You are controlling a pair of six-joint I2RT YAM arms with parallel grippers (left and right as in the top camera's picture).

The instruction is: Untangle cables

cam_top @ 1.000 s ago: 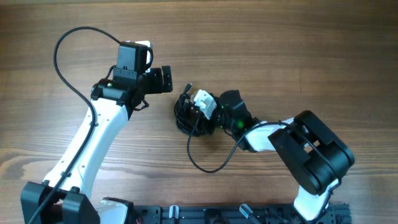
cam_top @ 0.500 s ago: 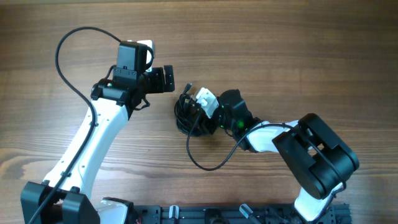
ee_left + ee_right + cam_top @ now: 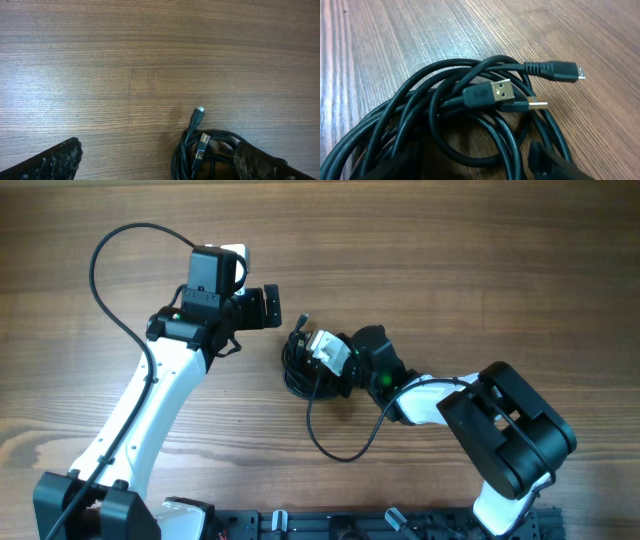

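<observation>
The cables [image 3: 297, 367] lie as one small black coil on the wood table, middle of the overhead view. My right gripper [image 3: 306, 358] sits low on the coil. In the right wrist view the cables [image 3: 445, 115] fill the frame, with a USB plug [image 3: 492, 92] and a smaller plug [image 3: 560, 70] on top; my right gripper [image 3: 475, 167] is open, its fingers on either side of some strands. My left gripper [image 3: 272, 308] is open and empty, up and left of the coil. In the left wrist view the cables [image 3: 210, 155] lie near the right finger of the left gripper [image 3: 155, 165].
A thicker black arm cable [image 3: 340, 456] loops on the table below the coil, running back to the right arm [image 3: 500, 430]. Another arm cable [image 3: 100, 260] arcs over the left arm [image 3: 150, 410]. A black rail [image 3: 330, 525] runs along the front edge.
My right gripper has dropped slightly lower onto the coil, and its arm cable loop has shifted a little towards the front. The left arm has not moved.
</observation>
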